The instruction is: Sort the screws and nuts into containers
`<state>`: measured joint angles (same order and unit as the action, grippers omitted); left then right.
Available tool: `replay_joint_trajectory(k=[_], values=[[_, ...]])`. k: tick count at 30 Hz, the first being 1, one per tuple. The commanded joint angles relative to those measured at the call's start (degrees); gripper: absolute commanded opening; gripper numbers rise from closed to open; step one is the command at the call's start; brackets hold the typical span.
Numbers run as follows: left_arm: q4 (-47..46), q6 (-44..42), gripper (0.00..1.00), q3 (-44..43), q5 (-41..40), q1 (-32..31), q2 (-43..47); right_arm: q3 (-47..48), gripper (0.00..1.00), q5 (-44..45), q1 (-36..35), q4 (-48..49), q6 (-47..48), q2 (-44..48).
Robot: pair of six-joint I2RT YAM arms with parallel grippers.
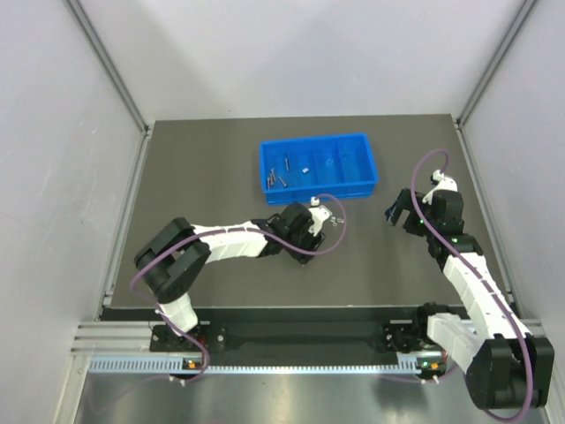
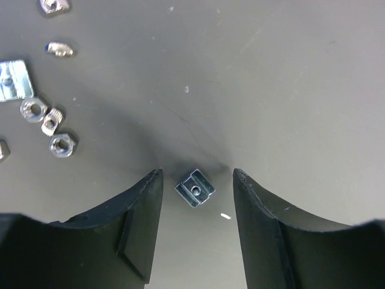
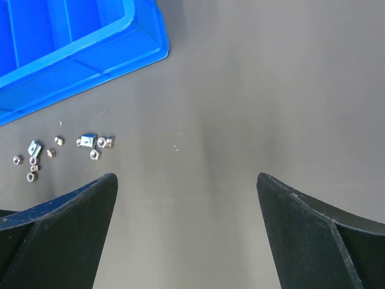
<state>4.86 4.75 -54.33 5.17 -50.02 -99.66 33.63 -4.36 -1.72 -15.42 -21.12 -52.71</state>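
Square nut (image 2: 195, 189): one, between left gripper (image 2: 197, 173)'s parted fingers, untouched
Hex nuts (image 2: 63, 144): two, left of it
Right gripper (image 3: 185, 176): wide, empty

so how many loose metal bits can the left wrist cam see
8. One square nut lies between the left gripper's open fingers; a cluster of seven sits along the left edge, some cut off by the frame. More may lie outside the view.

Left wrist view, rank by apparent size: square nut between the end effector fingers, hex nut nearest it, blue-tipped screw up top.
1. square nut: clearly largest, though it may sit closest to the lens.
2-3. hex nut and blue-tipped screw: look about alike, so unranked.
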Motion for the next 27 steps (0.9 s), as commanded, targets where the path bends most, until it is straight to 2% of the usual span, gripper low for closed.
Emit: replay_joint_trajectory(k=[1, 5, 9, 14, 19, 22, 27], values=[[6.8, 2.4, 0.56, -1.0, -2.3, 0.0, -1.1, 0.7, 1.00, 0.2, -0.3, 2.0, 0.1, 0.1], [8.9, 7.5, 0.54, -1.0, -7.1, 0.0, -1.2, 0.5, 1.00, 0.1, -0.3, 2.2, -0.2, 0.3], [10.0, 13.6, 0.48, -1.2, -7.4, -0.1, -2.1, 0.4, 1.00, 0.0, -0.4, 2.4, -0.2, 0.2], [13.7, 16.2, 0.45, -4.8, -11.6, -3.5, -6.3, 0.5, 1.00, 0.0, -0.3, 2.3, -0.2, 0.2], [22.6, 21.7, 0.46, -9.7, -19.6, -8.0, -10.7, 0.3, 1.00, 0.2, -0.4, 2.1, -0.1, 0.5], [26.2, 25.8, 0.46, -10.4, -21.4, -9.0, -11.3, 0.1, 1.00, 0.2, -0.4, 2.3, -0.2, 0.5], [26.8, 28.5, 0.52, -9.4, -22.7, -9.6, -10.4, 0.1, 1.00, -0.3, -0.4, 2.4, -0.3, 0.3]])
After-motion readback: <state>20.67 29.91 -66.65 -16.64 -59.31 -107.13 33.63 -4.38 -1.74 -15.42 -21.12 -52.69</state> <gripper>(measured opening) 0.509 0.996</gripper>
